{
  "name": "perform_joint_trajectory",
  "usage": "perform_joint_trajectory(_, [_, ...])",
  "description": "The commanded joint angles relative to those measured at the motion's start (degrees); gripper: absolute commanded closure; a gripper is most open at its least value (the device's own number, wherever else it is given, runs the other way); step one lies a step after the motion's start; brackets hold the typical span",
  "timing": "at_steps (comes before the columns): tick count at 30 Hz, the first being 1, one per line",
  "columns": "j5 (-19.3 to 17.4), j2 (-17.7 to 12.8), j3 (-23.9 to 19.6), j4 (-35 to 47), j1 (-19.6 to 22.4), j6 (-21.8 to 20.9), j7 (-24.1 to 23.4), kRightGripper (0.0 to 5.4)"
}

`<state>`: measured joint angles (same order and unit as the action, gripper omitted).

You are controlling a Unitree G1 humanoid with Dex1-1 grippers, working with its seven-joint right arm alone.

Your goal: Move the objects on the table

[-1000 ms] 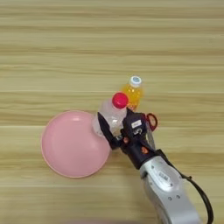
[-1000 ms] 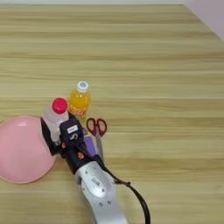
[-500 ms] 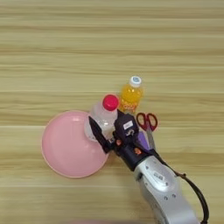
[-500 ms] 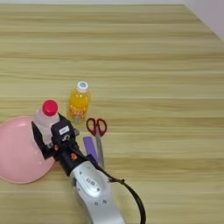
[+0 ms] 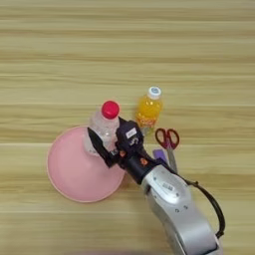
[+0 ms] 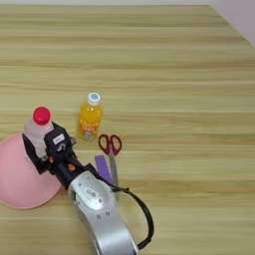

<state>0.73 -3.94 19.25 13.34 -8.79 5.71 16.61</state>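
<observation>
Bottle (image 5: 102,128): clear plastic, red cap, upright. A second ago it stood just right of the plate, beside the juice; now I have it leftward, its base over the plate's upper right rim. I can't tell whether it rests on the plate or hangs just above.

Plate (image 5: 69,172): round, pink, low left of the table (image 5: 127,45). Has not shifted since a second ago. Nothing on it but the bottle at its rim.

Gripper (image 5: 107,149): my right arm comes in from the bottom edge. One black finger (image 5: 98,146) shows on the bottle's left side, the gripper body sits against its right; I read the jaws as pinching the bottle low on its body. The move has been a steady sideways carry.

Meaning: I judge I'm placing the bottle on the plate, near done. Release not yet made.

Juice (image 5: 148,107): small orange bottle, white cap, upright, unmoved, now clear of the bottle.

Block (image 6: 103,168): purple, flat on the table, partly hidden by my forearm.

Scissors (image 5: 168,142): red handles, blades pointing toward me, just right of the block, untouched.
</observation>
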Motion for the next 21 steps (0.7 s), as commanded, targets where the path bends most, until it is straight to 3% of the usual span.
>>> perform_joint_trajectory(1, [0.23,1.73,0.90,1.55,4.29,-2.08,-0.37,2.18])
perform_joint_trajectory(21, [1.33,1.24,1.15,-8.12,5.99,-2.89,0.21,2.18])
